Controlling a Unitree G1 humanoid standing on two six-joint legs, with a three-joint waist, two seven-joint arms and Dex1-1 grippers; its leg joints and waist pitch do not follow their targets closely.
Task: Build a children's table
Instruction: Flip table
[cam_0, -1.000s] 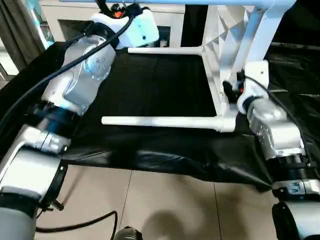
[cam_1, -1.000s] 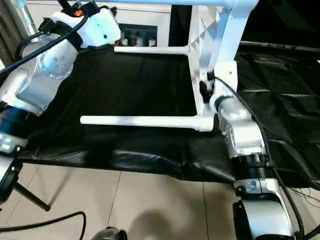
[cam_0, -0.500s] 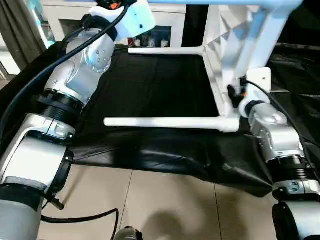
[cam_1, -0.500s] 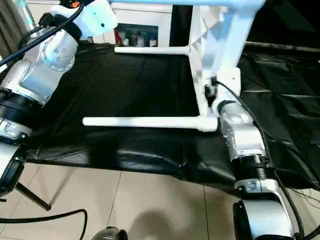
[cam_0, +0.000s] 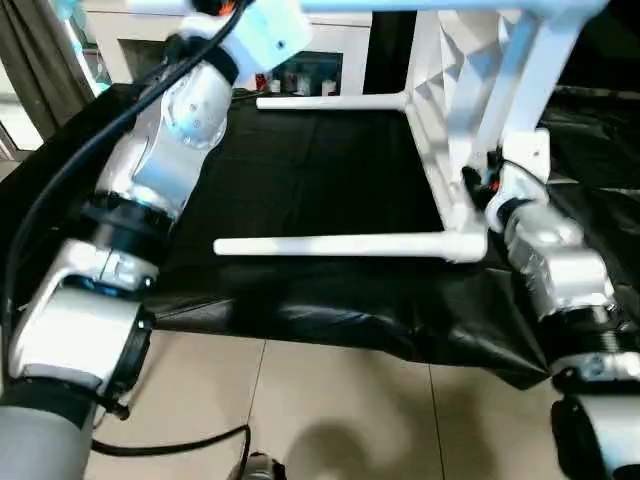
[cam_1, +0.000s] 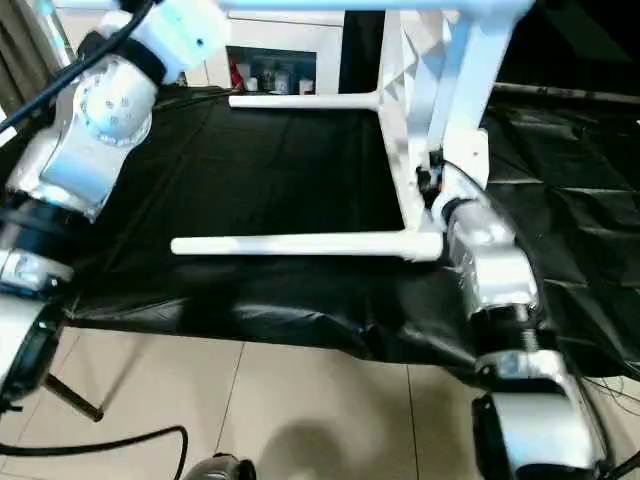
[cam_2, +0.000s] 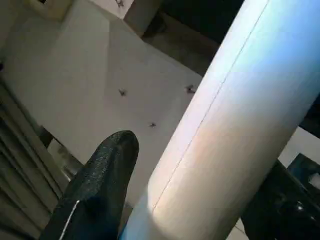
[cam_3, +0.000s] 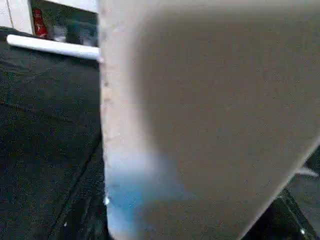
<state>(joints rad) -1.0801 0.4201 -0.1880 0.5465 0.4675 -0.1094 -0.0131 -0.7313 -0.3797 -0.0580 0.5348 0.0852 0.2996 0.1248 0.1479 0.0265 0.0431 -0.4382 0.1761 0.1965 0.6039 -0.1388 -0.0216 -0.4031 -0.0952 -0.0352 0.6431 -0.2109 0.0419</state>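
Work surface: black crinkled plastic sheet spread over a low platform, its near edge hanging above the beige tiled floor.
Tabletop: white rectangular plastic tabletop with ribbed underside stands on its long edge on the sheet, ribs facing the robot's left; it rises just beside the right gripper.
Near leg: long white tapered tubular leg sticks out level from the lower corner socket, running away from the right gripper toward the robot's left, just above the sheet.
Far leg: second white tubular leg juts level from the far lower corner, parallel to the near one and well beyond both grippers.
Top leg: third white leg runs level along the upper edge of the head views; in the left wrist view it lies between the left gripper's fingers.
Left gripper: raised high, one black finger on each side of the top leg; whether the pads press the tube cannot be told.
Right gripper: tucked against the tabletop near the lower corner socket; finger state cannot be told, since white plastic blocks its wrist view.
Cabinet: white cabinet with glass doors behind the sheet.
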